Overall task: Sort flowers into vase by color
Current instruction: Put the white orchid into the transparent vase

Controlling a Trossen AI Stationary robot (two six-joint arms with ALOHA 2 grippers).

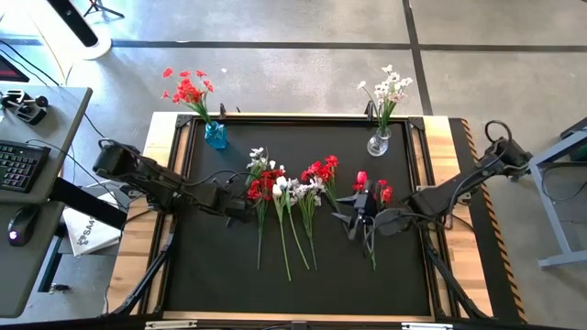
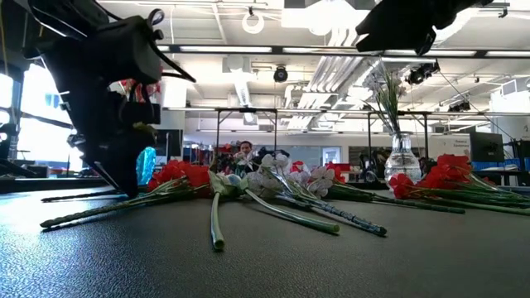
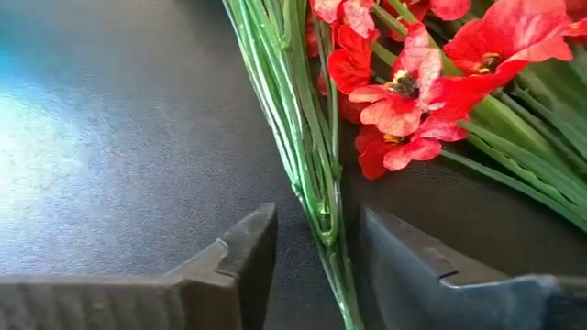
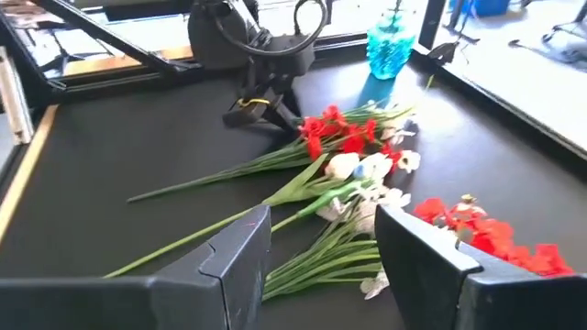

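Loose flowers (image 1: 286,194) with red and white blooms lie on the black mat, their thin green stems pointing toward the near edge. A blue vase (image 1: 215,135) holds red flowers and a clear vase (image 1: 379,142) holds white ones. My left gripper (image 1: 243,209) is low at the mat and open. In the left wrist view (image 3: 316,225) its fingers stand on either side of a white flower's green stems (image 3: 312,156) without touching them. My right gripper (image 1: 351,220) is open and empty, raised above the mat (image 4: 321,229) near more red flowers (image 1: 371,190).
Both vases stand at the mat's far edge, blue at the left and clear at the right. A raised black frame (image 1: 183,147) borders the mat. Bare mat lies toward the near edge (image 1: 303,293). A desk with keyboard and mouse (image 1: 23,165) stands off the table's left.
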